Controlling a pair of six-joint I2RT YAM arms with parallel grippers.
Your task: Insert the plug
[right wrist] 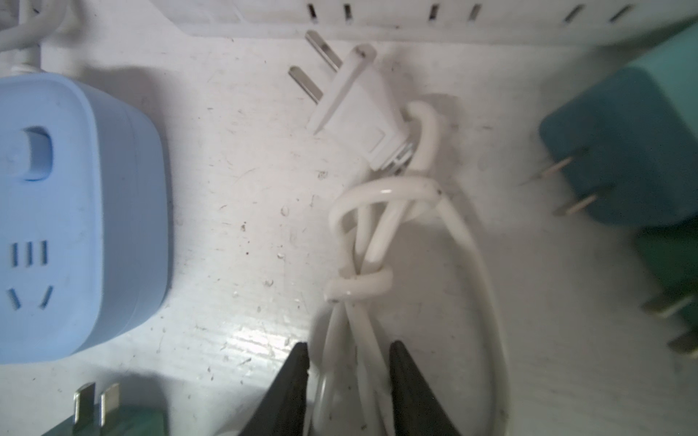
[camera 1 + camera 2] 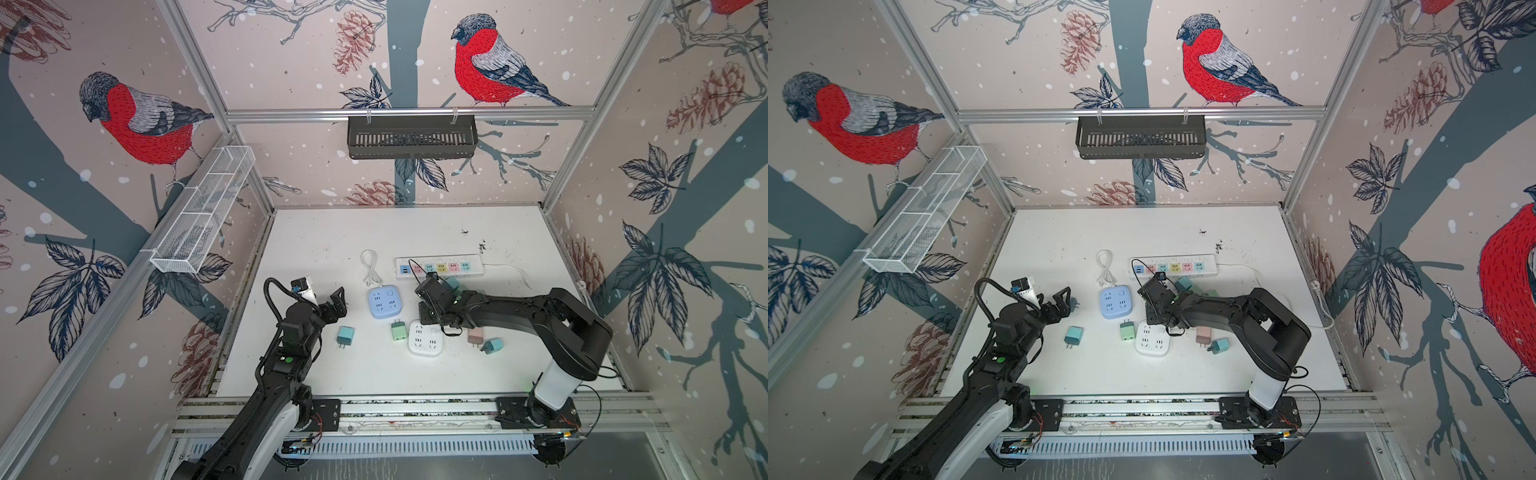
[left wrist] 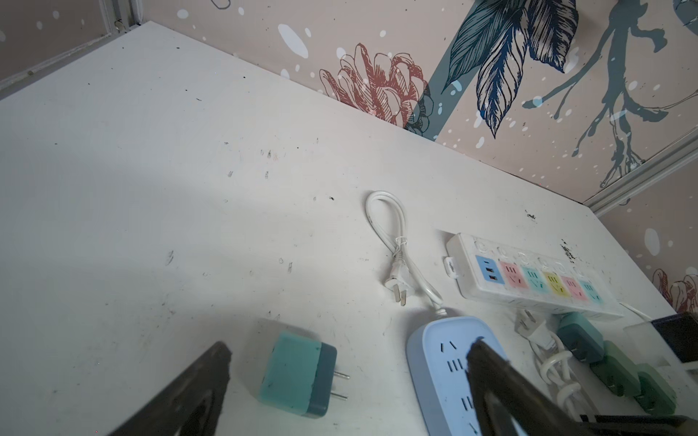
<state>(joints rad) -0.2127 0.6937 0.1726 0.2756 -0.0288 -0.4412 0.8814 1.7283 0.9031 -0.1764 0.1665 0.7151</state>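
White plug cord (image 1: 381,194), blue cube (image 1: 75,188) (pastel strip (image 3: 528,275))

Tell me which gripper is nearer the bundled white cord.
Right. The right gripper is shut around the bundled white cord; the left gripper hangs open to the left of the blue socket cube, close to it.
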